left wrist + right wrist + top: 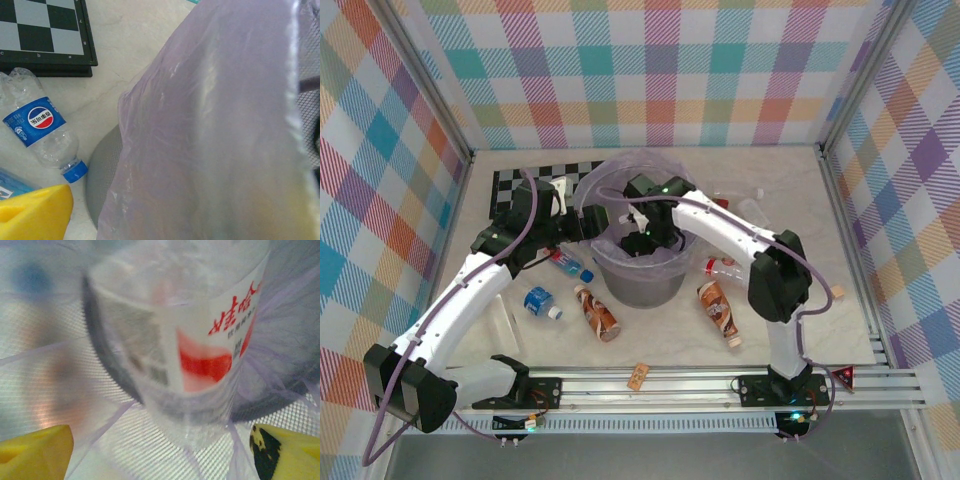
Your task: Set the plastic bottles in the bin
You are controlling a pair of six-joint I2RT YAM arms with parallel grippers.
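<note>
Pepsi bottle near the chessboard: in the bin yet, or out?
Out. The Pepsi bottle lies on its side on the table, capped, beside the bin, outside its lilac bag.

Chequered board (515, 181) on pale marbled table (820, 200)

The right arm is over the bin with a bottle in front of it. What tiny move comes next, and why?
Probably lift the right gripper straight up out of the bin. Its yellow fingers stand wide apart, not touching the clear red-label bottle, which already sits inside the lilac bag, so it looks released. Other bottles lie on the table.
</note>
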